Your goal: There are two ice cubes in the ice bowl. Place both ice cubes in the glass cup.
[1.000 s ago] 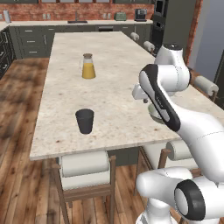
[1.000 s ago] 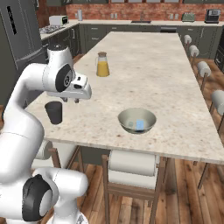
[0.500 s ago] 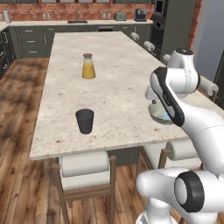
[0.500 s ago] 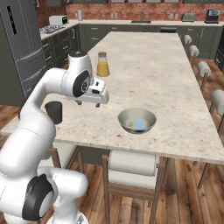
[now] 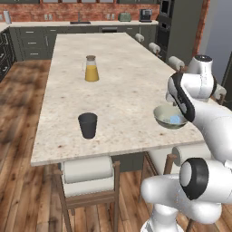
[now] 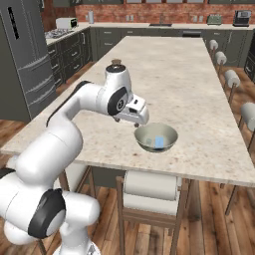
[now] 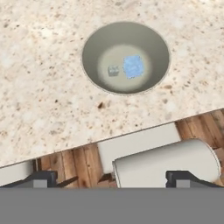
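Progress stands incomplete: the ice bowl (image 7: 125, 57), upper centre of the hand view, holds one blue ice cube (image 7: 133, 66) beside a smaller greyish piece (image 7: 113, 71), possibly the second cube. The glass cup (image 5: 88, 125) stands at left centre of the left base view, well apart on the table (image 5: 122, 81); its contents cannot be made out. The pincer (image 7: 115, 178) hovers to the side of the bowl, fingers spread wide, carrying nothing. By my judgement, at least one transfer remains.

The speckled stone table (image 5: 122, 77) carries a dark cup (image 5: 88, 125) near its front left edge, a carafe of orange juice (image 5: 91, 69) farther back, and a grey-green bowl (image 5: 168, 116) at the near right.
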Controlling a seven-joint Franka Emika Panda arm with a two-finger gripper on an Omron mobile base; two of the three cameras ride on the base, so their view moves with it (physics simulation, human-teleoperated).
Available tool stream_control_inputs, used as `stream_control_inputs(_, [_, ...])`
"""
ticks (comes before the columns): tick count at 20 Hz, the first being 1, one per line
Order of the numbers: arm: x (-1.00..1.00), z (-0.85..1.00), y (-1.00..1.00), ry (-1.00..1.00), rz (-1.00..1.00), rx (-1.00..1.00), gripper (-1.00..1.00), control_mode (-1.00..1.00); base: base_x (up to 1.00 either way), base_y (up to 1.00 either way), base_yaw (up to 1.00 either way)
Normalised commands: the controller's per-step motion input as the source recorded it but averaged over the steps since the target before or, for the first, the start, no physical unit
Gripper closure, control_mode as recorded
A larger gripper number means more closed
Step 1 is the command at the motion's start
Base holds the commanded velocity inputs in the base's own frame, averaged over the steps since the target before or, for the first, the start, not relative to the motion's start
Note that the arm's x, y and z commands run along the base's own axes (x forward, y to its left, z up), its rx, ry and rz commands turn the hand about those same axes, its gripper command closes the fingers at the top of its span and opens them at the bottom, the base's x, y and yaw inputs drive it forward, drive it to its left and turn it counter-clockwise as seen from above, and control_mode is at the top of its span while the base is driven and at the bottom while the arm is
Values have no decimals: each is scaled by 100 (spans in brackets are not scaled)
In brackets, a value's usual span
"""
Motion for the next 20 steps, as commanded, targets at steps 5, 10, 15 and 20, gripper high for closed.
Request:
stream_control_inputs(5, [39, -19, -30, 0, 0, 0, -100, -100, 0, 0, 0])
stream_control_inputs(10, [33, -37, -31, 0, 2, 0, -100, -100, 0, 0, 0])
stream_control_inputs(15, [33, -42, -34, 0, 3, -1, -100, -100, 0, 0, 0])
stream_control_inputs(20, [36, -39, -14, 0, 1, -4, -100, -100, 0, 0, 0])
